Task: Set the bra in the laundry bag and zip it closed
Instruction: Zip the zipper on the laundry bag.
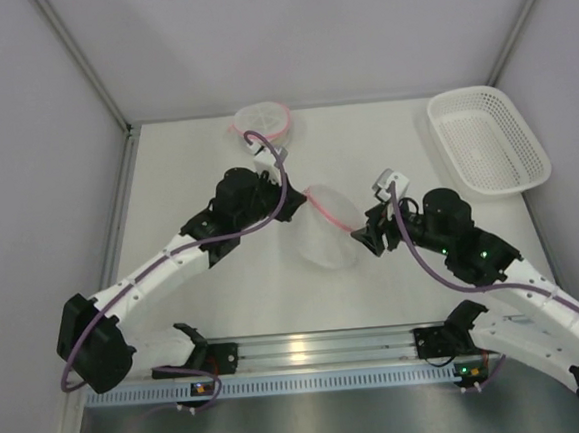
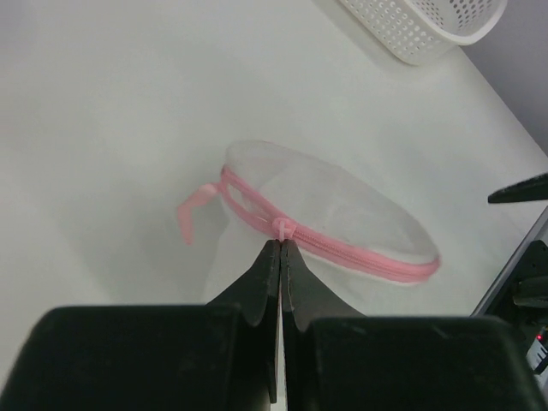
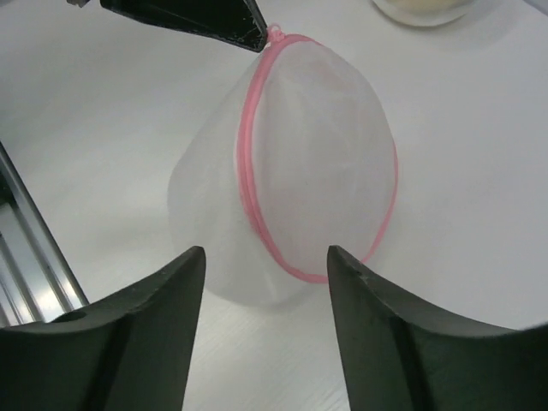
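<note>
The laundry bag is a domed white mesh pouch with a pink zipper, hanging from my left gripper over mid-table. My left gripper is shut on the zipper pull at the bag's top left edge. A pink loop tab hangs beside it. In the left wrist view the zipper looks zipped along its visible length. My right gripper stands open just right of the bag, holding nothing. The bra is hidden; I cannot make out what the bag holds.
A round, pink-rimmed white item lies at the back centre of the table. A white perforated basket sits at the back right. Grey walls close in the table on three sides, and a metal rail runs along the near edge.
</note>
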